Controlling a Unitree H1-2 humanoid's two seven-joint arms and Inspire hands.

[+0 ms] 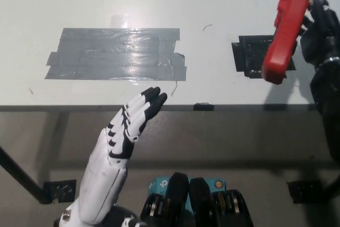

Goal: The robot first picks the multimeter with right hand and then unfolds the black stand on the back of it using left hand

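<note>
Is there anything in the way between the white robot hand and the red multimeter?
Nothing visible. The white left robot hand is open by the table edge; the red multimeter is held up in the black right robot hand.

Robotics lab or workshop, plain white counter [223, 3] patched with strips of grey duct tape [117, 54], black tape square [254, 57] near its edge, bare grey floor [234, 136] below
</note>
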